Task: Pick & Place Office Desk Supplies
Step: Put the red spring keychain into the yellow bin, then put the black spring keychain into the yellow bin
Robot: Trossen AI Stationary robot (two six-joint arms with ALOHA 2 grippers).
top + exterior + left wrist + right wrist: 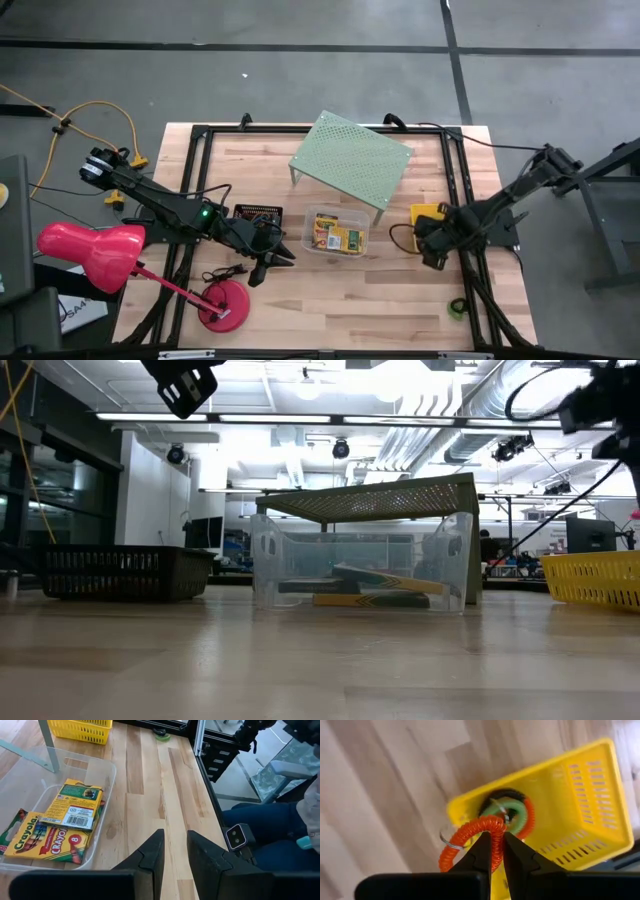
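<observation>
Orange coil ring [470, 837] — pinched in right gripper [499, 851] — over yellow basket [590, 800].

The clear tub [337, 233] is set mid-worktop [330, 305], card boxes [338, 238] inside it. The mesh tray [258, 215] is placed to its left, the basket [428, 217] to its right, and the perforated shelf [350, 157] behind.

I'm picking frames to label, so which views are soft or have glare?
Right wrist view: the yellow basket and the orange coil that the right gripper pinches look motion-blurred. Low view: bright ceiling lights wash out the background behind the clear tub. High and left wrist views read clean.
</observation>
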